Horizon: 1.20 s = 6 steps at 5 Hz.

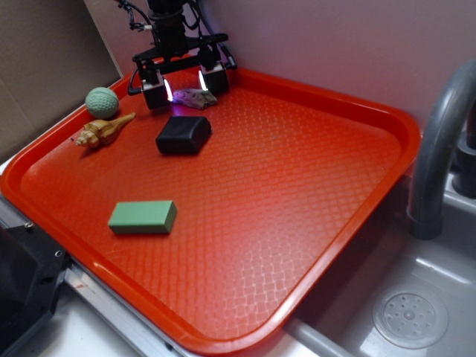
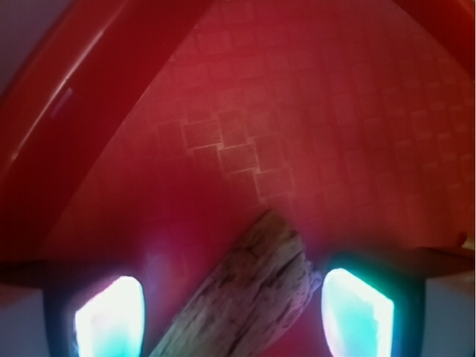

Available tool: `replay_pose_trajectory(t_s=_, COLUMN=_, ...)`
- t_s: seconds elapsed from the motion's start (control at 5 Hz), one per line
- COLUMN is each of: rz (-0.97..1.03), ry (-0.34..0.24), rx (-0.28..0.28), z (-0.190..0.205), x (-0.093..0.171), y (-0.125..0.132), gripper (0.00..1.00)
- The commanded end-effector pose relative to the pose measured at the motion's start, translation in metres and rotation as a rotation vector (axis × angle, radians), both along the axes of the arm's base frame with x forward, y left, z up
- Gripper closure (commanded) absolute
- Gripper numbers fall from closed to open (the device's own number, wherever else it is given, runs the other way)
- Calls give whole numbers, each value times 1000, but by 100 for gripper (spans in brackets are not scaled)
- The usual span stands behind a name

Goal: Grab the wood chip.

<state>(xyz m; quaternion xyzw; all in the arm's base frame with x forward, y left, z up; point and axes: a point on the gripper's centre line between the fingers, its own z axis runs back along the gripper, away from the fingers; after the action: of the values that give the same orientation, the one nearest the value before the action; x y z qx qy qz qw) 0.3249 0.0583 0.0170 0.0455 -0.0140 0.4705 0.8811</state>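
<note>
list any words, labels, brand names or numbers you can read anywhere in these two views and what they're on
None: no readable text in either view.
The red tray carries only an embossed grid pattern.
The green block, black block, seashell, green ball and wood chip bear no print.
The gripper shows no legible label; its glowing pads are blank.

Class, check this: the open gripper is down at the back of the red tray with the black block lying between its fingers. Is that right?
Not quite. What lies between the fingers of the open gripper is the wood chip, as the wrist view shows. The black block sits apart, nearer the front of the tray.
</note>
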Motion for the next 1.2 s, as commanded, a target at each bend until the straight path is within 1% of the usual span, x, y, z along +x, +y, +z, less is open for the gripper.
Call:
replay_pose_trajectory(t_s=0.0, rz=-122, ry=2, rx=24, z=-12, x=-14, y=-11, gripper=0)
replay_pose_trajectory(t_s=0.2, rz=-127, ry=4, rx=23, z=-12, x=-13, y=-11, gripper=100)
replay_pose_trajectory(t_s=0.4, rz=-131, ry=10, rx=34, z=-15, x=-13, y=-12, gripper=100)
replay_pose_trajectory(t_s=1.0, rz=-123, ry=-6, rx=58, z=-15, x=-15, y=-11, gripper=100)
